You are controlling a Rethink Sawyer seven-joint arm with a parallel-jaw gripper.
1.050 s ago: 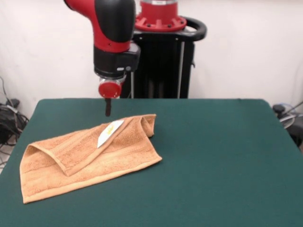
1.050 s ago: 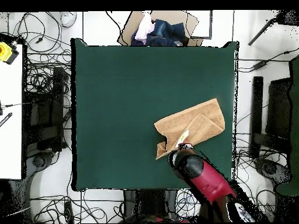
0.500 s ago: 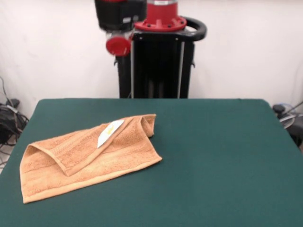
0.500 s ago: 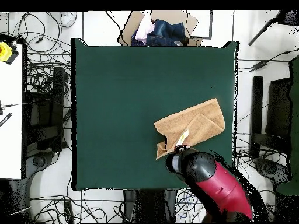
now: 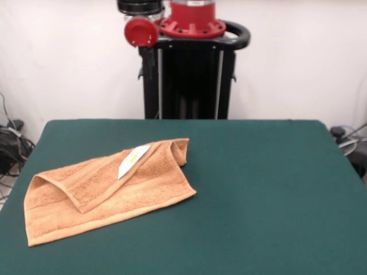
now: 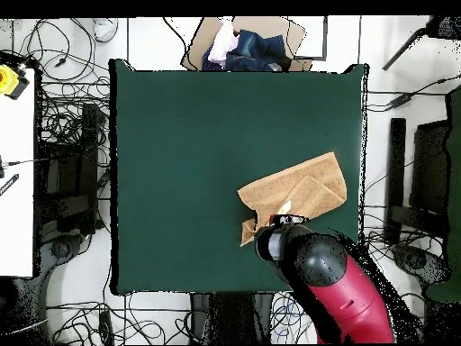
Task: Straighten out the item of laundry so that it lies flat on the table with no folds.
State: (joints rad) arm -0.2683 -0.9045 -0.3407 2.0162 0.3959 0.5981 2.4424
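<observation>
Orange towel (image 5: pixel 106 192) lies folded over on my surface (image 5: pixel 258 189), so flattening remains; pincer (image 5: pixel 139 30) raised, state unclear.

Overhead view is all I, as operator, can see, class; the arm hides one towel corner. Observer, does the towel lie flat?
Observer: No. The towel is doubled: a long flap lies folded over its lower layer.
Operator: Is the arm touching it?
Observer: No. The arm hangs high above the table, well clear of the cloth.
Operator: And the hidden corner?
Observer: It is bunched and curled up beside the white care tag.
</observation>
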